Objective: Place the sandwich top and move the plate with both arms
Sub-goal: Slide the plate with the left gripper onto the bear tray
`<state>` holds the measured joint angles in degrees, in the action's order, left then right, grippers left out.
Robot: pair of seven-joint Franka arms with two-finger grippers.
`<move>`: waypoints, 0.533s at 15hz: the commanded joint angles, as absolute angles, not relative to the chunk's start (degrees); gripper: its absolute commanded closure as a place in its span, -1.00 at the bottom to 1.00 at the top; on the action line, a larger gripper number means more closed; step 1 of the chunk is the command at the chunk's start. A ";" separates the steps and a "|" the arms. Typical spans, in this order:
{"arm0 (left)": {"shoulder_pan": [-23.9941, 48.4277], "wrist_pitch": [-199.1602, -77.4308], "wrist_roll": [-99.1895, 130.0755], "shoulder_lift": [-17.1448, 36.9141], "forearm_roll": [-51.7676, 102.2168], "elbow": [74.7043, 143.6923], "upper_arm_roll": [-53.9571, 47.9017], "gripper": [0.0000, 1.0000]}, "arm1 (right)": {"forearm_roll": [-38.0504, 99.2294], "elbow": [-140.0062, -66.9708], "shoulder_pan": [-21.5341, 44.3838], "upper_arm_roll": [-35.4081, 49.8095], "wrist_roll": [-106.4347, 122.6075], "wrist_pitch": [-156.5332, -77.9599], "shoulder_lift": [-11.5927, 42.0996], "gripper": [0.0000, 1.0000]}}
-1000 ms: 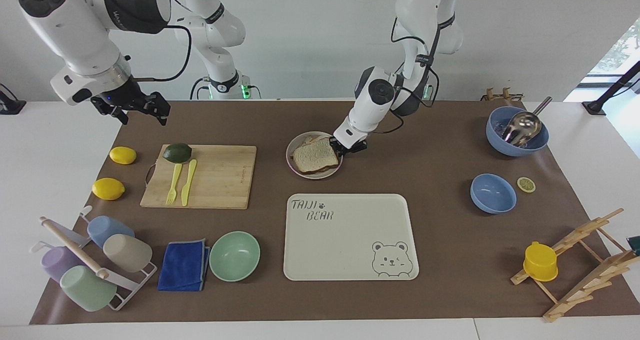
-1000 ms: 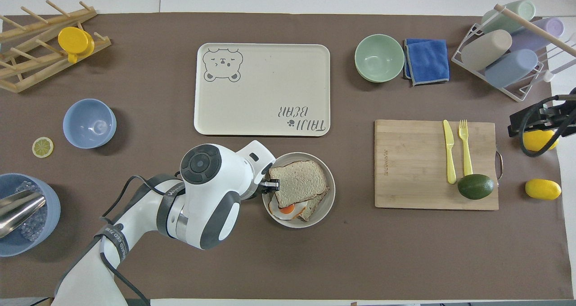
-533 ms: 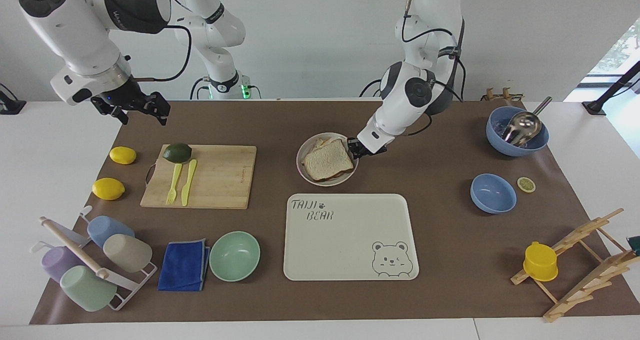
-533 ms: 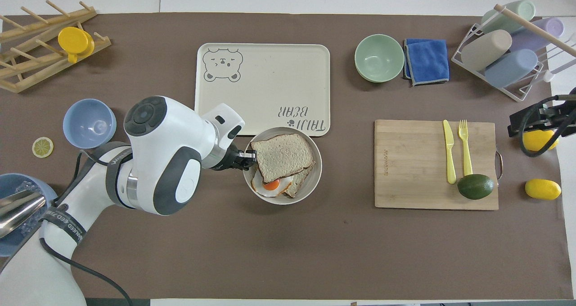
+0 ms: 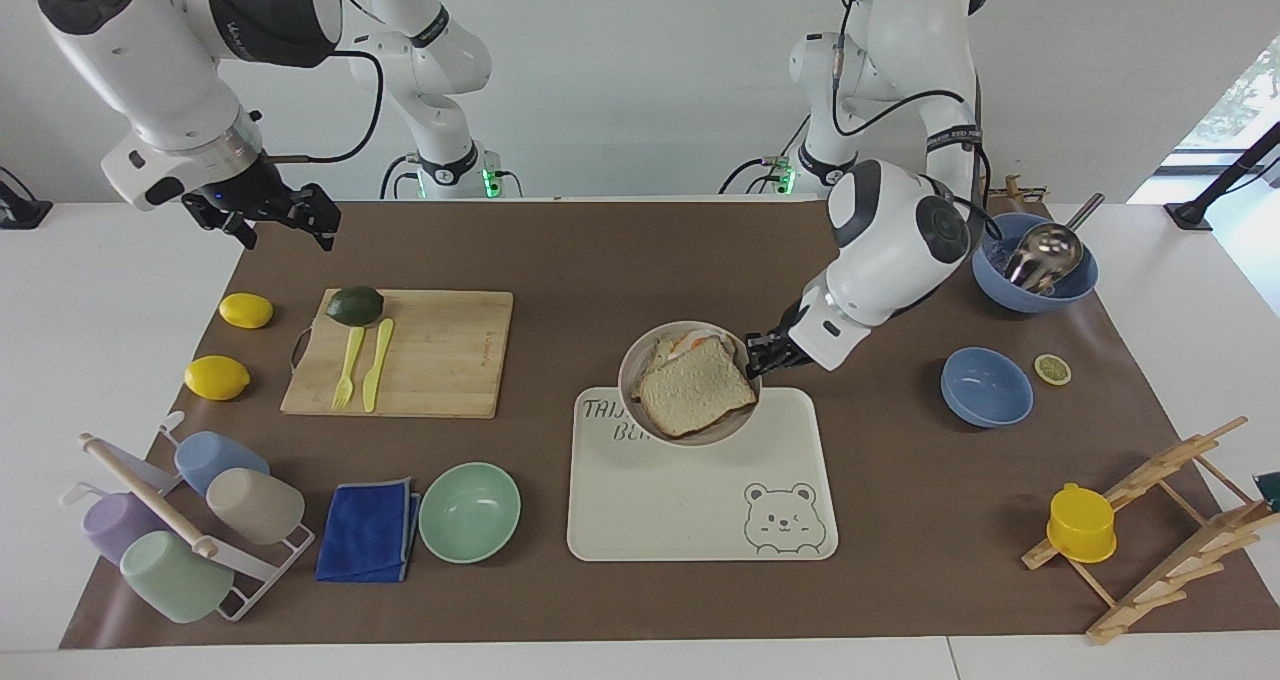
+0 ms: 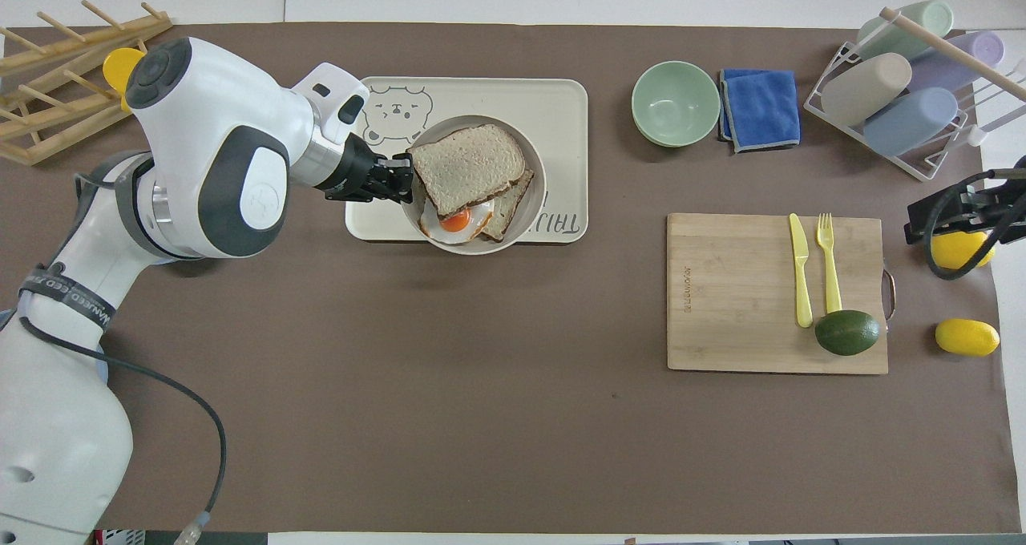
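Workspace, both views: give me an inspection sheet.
Surface: brown mat on white table.
Job's things: round grey-beige plate held over cream bear-printed tray; wholemeal bread slice on the egg-topped slice.
Clutter: bamboo cutting board, mint-green bowl, blue cloth, cup rack.
Grippers: left gripper shut on plate rim; right gripper open, waiting above the mat's side edge.
Cables: black cable on right arm.
Surroundings: white wall.

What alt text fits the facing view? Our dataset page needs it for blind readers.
The left gripper holds the plate by its rim over the tray, the sandwich top lying on the egg and bread. The right gripper waits, fingers open, above the table's end near the cutting board.
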<state>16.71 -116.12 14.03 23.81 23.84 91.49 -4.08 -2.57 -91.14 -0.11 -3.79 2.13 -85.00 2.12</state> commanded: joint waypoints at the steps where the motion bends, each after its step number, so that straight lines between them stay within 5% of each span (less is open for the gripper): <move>1: 16.35 -116.17 13.18 31.71 24.79 83.24 -4.31 1.00 | -2.11 -90.53 -0.44 -3.69 3.43 -83.76 2.11 -1.00; 8: 16.61 -123.91 10.73 33.14 23.73 86.38 -4.22 1.00 | -2.20 -90.53 -0.44 -3.69 3.43 -83.85 2.11 -1.00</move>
<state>16.40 -122.08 12.15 33.61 23.72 85.47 -4.33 -2.57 -91.14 -0.11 -3.79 2.13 -85.00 2.12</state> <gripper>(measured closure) 0.956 0.000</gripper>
